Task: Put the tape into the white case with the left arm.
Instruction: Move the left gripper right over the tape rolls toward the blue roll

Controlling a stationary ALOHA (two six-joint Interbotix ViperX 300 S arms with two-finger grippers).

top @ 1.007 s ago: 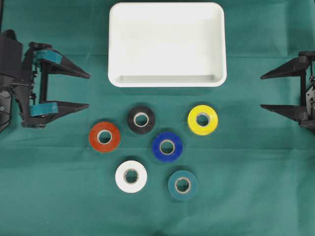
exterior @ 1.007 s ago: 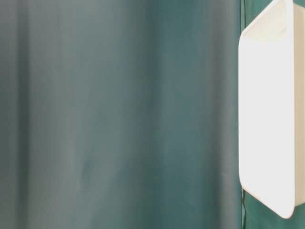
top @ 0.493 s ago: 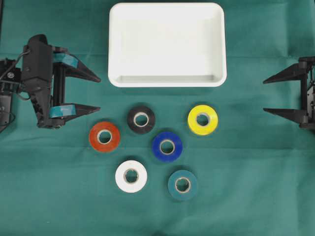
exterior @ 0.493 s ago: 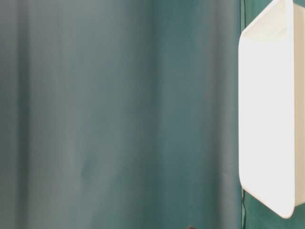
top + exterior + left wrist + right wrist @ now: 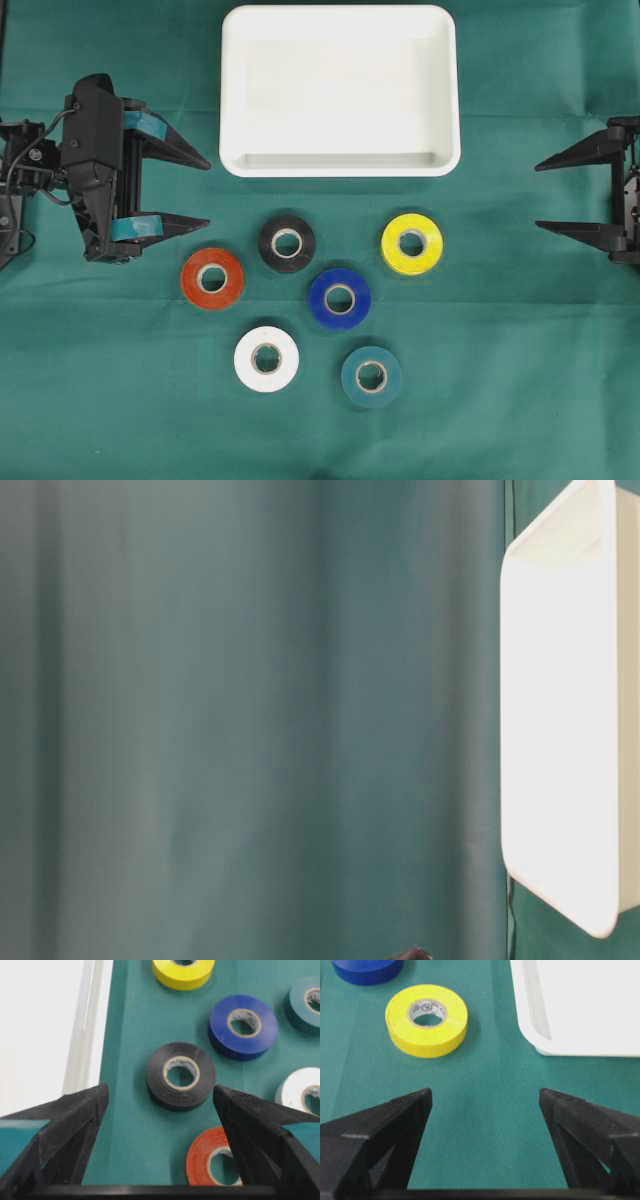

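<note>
The white case (image 5: 339,90) lies at the top middle of the desk (image 5: 500,400), which is covered in a green cloth, and nothing lies inside the case. Below it six tape rolls lie flat on the cloth, apart from one another: the black tape (image 5: 287,243) nearest the case's lower rim, the yellow tape (image 5: 412,243) to its right, the red tape (image 5: 212,278) to its lower left, the blue tape (image 5: 340,298) between the black and yellow ones and a little lower, then the white tape (image 5: 266,359) and the teal tape (image 5: 371,376) nearest the bottom edge. The left gripper (image 5: 205,192), the one with teal bands, stands wide open at the left, its fingers pointing toward the middle; the lower finger tip is just above the red tape and holds nothing. In the left wrist view the black tape (image 5: 181,1076) sits between the two spread fingers and ahead of them, with the red tape (image 5: 215,1162) partly under the right-hand finger. The right gripper (image 5: 535,195) stands wide open at the right edge, well apart from every roll, holding nothing. The table-level view is blurred; a small dark shape at its bottom edge may be part of an arm.
</note>
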